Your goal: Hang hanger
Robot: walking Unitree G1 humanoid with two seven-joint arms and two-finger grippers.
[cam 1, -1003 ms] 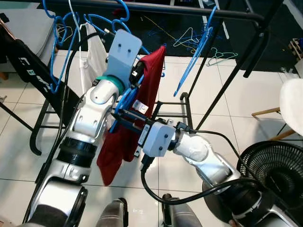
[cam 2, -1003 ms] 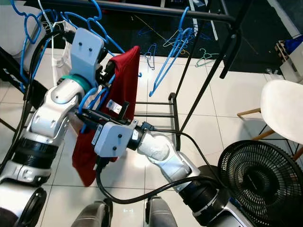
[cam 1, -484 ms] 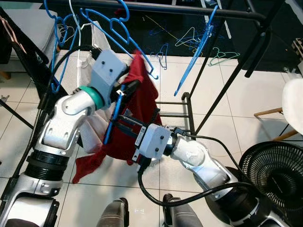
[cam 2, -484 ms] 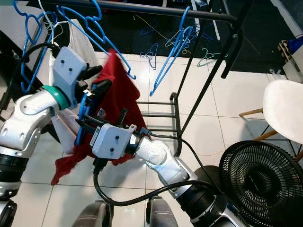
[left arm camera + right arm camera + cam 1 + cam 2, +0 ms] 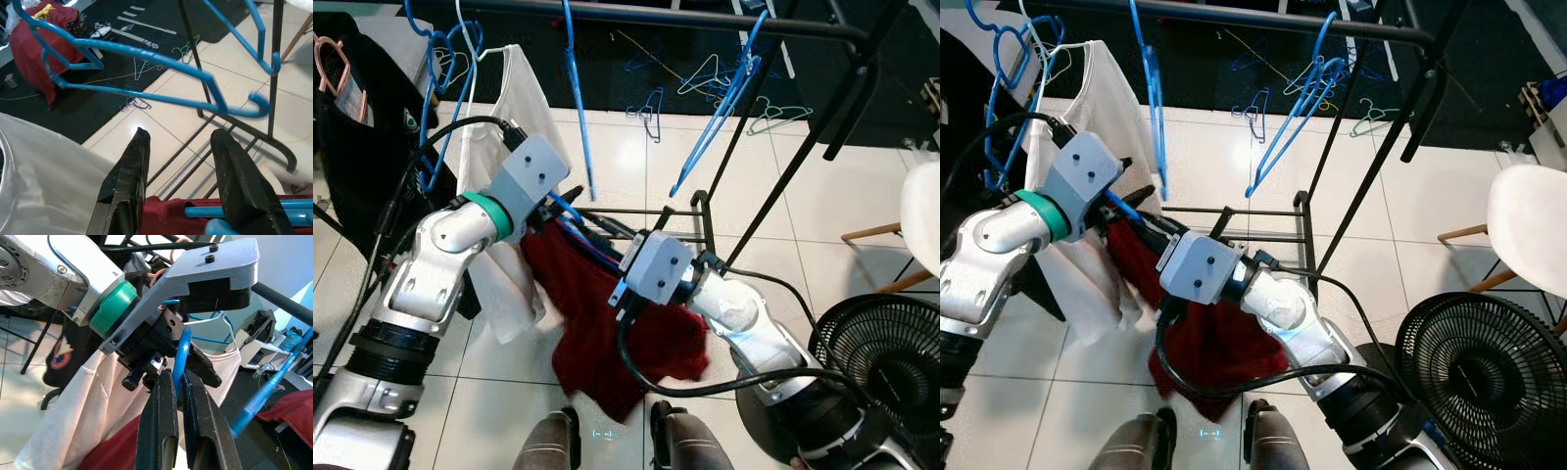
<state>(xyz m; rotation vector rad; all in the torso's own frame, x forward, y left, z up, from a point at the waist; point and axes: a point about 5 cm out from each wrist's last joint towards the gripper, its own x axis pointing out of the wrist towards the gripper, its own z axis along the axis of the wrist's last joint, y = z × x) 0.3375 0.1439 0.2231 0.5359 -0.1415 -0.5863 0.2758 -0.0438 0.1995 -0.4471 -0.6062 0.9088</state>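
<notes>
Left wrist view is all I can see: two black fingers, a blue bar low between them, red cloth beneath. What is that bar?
Observer: It is a blue hanger carrying a red garment that droops toward the floor between the two arms.
Operator: Is anything else holding it?
Observer: Yes, the right gripper is shut on the blue hanger's wire, close in front of the left gripper.
Operator: Is it hung up?
Observer: Not yet. The rail runs well above both grippers, with a white garment hanging from it.
</notes>
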